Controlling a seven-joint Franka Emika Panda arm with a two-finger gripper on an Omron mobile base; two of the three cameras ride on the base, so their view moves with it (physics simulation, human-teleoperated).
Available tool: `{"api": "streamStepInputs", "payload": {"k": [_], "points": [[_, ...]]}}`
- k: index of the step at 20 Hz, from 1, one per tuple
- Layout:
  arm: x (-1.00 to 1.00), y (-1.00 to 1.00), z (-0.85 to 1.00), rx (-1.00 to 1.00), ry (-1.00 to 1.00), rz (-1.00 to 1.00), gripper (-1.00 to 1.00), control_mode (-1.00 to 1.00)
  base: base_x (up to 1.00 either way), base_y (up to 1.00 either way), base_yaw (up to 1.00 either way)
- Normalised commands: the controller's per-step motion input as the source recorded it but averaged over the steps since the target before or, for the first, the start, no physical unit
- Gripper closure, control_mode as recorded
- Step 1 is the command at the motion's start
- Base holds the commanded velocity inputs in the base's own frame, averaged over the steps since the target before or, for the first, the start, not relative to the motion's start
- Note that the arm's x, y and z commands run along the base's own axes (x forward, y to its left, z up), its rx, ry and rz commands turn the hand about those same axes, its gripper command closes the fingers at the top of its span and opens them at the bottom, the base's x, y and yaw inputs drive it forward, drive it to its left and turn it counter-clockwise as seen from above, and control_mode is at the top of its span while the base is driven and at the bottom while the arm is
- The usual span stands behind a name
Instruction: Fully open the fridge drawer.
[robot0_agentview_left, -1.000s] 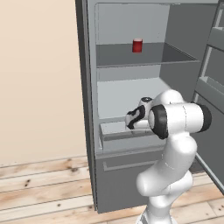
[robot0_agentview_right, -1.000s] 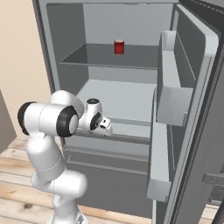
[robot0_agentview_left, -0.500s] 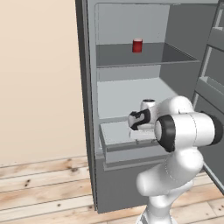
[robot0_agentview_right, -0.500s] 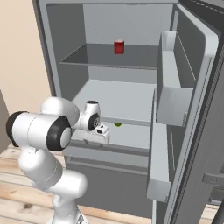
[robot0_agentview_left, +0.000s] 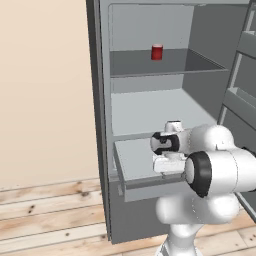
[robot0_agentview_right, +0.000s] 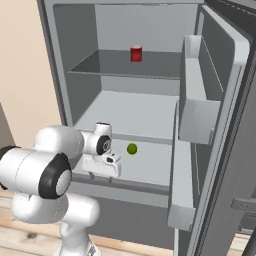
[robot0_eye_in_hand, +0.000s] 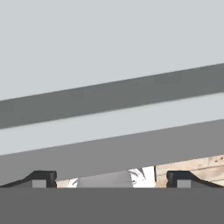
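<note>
Fridge drawer (robot0_agentview_right: 145, 172) was pulled partway out w/ a green ball (robot0_agentview_right: 132, 148) inside, fingers (robot0_eye_in_hand: 41, 177) apart over its front edge, red can (robot0_agentview_left: 157, 52) on shelf (robot0_agentview_left: 165, 65) above.

Flat even render light, sharp

The arm folds low, its pincer (robot0_eye_in_hand: 111, 177) pointing down, fingers spread wide.

Kitchen: open fridge (robot0_agentview_left: 150, 115), wooden floor (robot0_agentview_left: 50, 215).
</note>
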Motion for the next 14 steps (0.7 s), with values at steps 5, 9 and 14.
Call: {"api": "streamStepInputs", "payload": {"k": [5, 9, 14], "points": [[-1.0, 0.0, 0.44, 0.11, -0.05, 0.0, -1.0, -1.0, 0.0, 0.0, 0.0], [-0.93, 0.04, 1.0, 0.14, -0.34, 0.0, -1.0, -1.0, 0.0, 0.0, 0.0], [-0.53, 0.22, 1.0, 0.07, -0.4, 0.0, -1.0, -1.0, 0.0, 0.0, 0.0]]}}
